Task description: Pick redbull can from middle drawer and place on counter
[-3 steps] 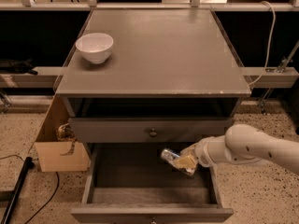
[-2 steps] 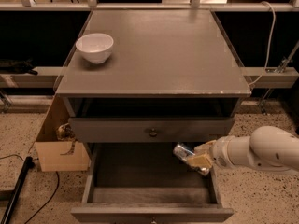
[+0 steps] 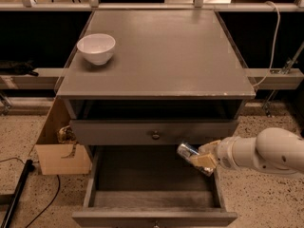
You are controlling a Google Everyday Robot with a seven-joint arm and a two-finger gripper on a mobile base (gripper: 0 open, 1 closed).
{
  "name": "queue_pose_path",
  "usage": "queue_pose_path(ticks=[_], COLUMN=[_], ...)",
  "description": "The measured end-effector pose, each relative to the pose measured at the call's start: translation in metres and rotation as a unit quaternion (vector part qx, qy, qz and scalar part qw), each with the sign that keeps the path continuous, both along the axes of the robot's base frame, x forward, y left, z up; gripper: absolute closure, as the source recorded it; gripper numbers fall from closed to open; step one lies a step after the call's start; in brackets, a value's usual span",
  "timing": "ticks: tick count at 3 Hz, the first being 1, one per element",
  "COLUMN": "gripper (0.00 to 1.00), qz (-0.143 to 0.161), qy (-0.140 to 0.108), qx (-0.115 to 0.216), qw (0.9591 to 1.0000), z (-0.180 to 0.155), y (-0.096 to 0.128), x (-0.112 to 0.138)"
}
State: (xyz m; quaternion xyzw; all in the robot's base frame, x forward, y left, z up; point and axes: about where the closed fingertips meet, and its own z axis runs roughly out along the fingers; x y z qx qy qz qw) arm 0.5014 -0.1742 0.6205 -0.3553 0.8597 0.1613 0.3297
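My gripper (image 3: 199, 159) reaches in from the right on a white arm and is shut on the redbull can (image 3: 187, 151). The can is silver and blue and lies tilted between the tan fingers (image 3: 205, 161). It hangs above the right side of the open middle drawer (image 3: 142, 179), just below the front of the drawer above. The counter (image 3: 161, 51) is the flat grey top of the cabinet, above and behind the gripper.
A white bowl (image 3: 96, 48) stands on the counter's left side. The upper drawer (image 3: 154, 131) with a brass knob is shut. An open cardboard box (image 3: 59, 146) sits on the floor to the left. A black cable (image 3: 19, 194) lies on the speckled floor.
The gripper with the can has moved right and slightly up, out from over the drawer's middle toward its right side. The arm has drawn back to the right.
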Motion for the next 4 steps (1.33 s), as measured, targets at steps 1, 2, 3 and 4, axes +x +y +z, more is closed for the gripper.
queue_pose_path(ticks=[1,2,3,4], gripper=[1.0,1.0,1.0,1.0], qz=[-0.011,-0.004,0.0,0.004], qy=[-0.059,-0.115,-0.162,-0.193], qx=[-0.001,-0.011,-0.028,-0.043], qw=[0.9982,0.9933,0.9864,0.9802], z=[0.055,0.112,0.161,0.195], y=[-0.004,0.0,-0.003,-0.005], x=[0.009,0.005,-0.004,-0.012])
